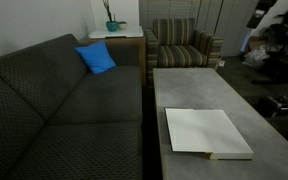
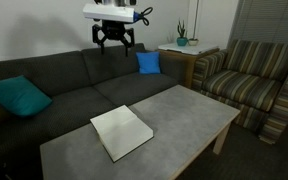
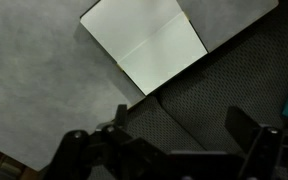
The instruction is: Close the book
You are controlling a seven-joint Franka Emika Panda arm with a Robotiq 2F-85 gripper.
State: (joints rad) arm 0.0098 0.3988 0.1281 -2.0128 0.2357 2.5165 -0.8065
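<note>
The book (image 1: 206, 132) lies on the table (image 1: 189, 85).

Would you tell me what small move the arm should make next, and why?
Probably bring the gripper down and across toward one outer edge of the book. The book lies open on the table, white pages up, while the open gripper hangs high up, away from the sofa, touching nothing.

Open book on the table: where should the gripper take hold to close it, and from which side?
Probably the book's long outer edge nearest the sofa, approached from that side. It lies flat, open, centre crease parallel to that edge, so lifting there folds one half over. The open gripper hangs high up, away from the sofa.
</note>
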